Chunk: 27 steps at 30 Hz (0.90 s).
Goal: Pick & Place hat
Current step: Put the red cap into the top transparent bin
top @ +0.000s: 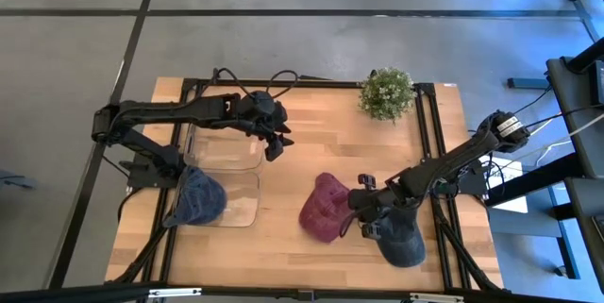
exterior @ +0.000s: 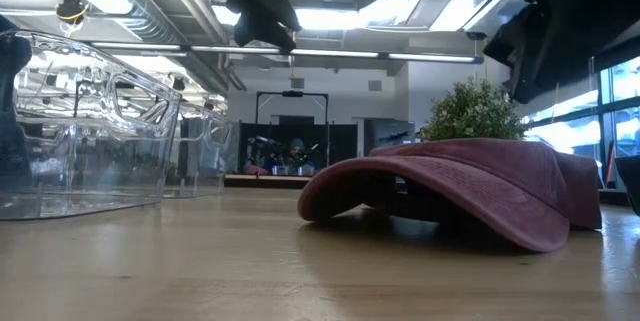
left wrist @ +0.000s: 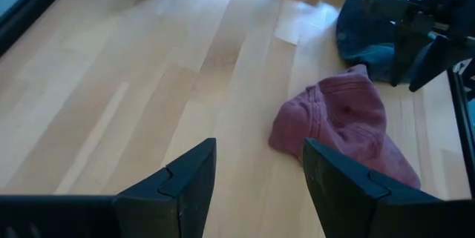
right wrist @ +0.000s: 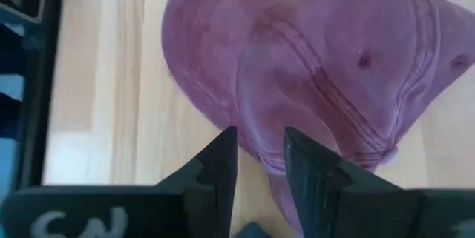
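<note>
A maroon cap (top: 324, 209) lies flat on the wooden table, right of centre, and also shows in the low view (exterior: 450, 186) and the left wrist view (left wrist: 341, 127). My right gripper (top: 361, 210) hangs above the cap's right side. Its fingers are a little apart, pointing down over the crown (right wrist: 312, 67), and the low view (exterior: 540, 41) shows it clear of the cap. My left gripper (top: 276, 144) is open and empty. It is up in the air beside the far clear bin (top: 226, 147).
A blue cap (top: 404, 244) lies under my right arm near the front right. Another blue cap (top: 198, 194) lies at the left end of the near clear bin (top: 238, 204). A potted plant (top: 387, 93) stands at the far right. Bare wood lies between the bins and the maroon cap.
</note>
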### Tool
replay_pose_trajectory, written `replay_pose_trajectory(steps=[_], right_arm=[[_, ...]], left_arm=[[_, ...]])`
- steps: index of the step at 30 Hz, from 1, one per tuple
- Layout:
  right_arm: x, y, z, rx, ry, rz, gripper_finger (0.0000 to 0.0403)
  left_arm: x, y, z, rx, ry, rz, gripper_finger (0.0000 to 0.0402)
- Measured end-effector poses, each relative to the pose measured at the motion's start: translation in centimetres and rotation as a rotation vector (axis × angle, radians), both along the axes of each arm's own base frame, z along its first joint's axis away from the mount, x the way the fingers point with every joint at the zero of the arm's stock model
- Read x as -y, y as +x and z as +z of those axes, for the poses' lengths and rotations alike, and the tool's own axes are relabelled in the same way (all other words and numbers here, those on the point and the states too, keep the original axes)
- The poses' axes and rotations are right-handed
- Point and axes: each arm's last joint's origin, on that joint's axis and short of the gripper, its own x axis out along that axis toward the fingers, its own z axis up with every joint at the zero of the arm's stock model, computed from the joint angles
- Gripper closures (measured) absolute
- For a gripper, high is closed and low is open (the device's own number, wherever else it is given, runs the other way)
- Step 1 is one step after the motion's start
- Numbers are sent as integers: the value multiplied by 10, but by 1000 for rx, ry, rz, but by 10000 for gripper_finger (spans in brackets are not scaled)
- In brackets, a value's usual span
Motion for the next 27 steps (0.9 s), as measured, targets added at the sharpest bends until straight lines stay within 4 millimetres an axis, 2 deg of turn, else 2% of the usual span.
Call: replay_pose_trajectory(steps=[3, 10, 14, 21, 24, 27], right_arm=[[0, -1, 0, -11, -4, -2, 270], [3, -7, -4, -84, -23, -20, 181], [4, -5, -5, -64, -78, 6, 156], [1, 1, -31, -151, -158, 21, 166], [0, 3, -39, -176, -167, 25, 187], [0, 4, -43, -188, -187, 29, 225]], left_arm=[[0, 0, 0, 0, 10, -6, 207], [0, 0, 0, -1, 14, -9, 206], [0, 0, 0, -1, 15, -8, 207], [0, 0, 0, 0, 14, -8, 207], [0, 0, 0, 0, 6, -1, 206], [0, 0, 0, 1, 3, 3, 206]])
